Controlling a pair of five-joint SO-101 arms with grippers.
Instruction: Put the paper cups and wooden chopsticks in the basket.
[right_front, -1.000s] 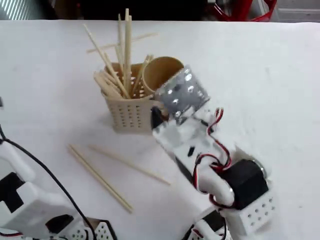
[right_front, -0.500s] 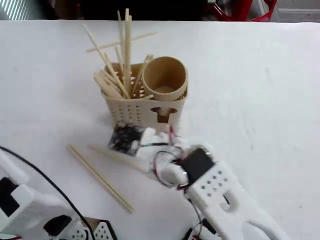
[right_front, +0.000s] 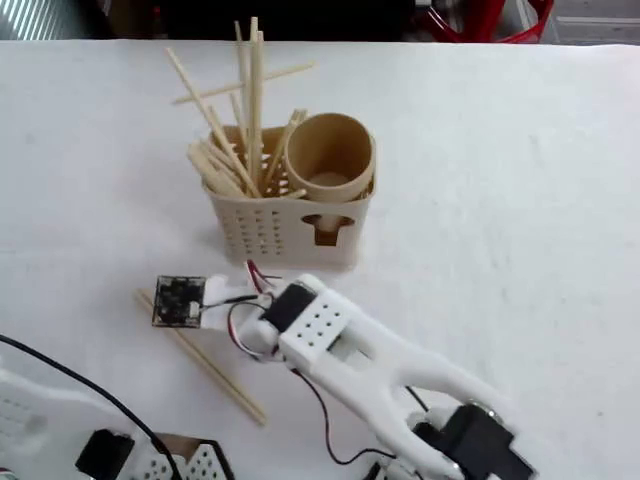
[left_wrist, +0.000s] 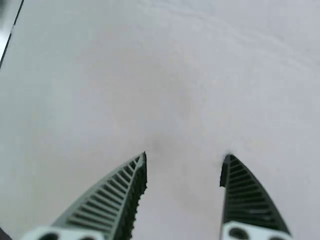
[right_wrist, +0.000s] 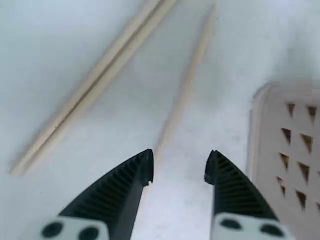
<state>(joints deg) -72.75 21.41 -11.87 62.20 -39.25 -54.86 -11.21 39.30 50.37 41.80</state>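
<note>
Right arm (right_front: 370, 360) stretched low from the table's (right_front: 520, 180) near edge toward its left side. Right gripper (right_wrist: 177, 167) part open, empty, tips at the end of a single chopstick (right_wrist: 187, 85); a pair (right_wrist: 95, 82) lies beside. Basket (right_front: 262, 232), toward the far edge, holds a cup (right_front: 330, 150) and upright chopsticks (right_front: 245, 110). Left gripper (left_wrist: 184, 162) open, empty, over bare table.

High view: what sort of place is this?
Probably a lab or workshop bench for robot trials, not a home: a plain white table, a white robot arm with bare wires over it, and a perforated basket of wooden chopsticks and a paper cup.
</note>
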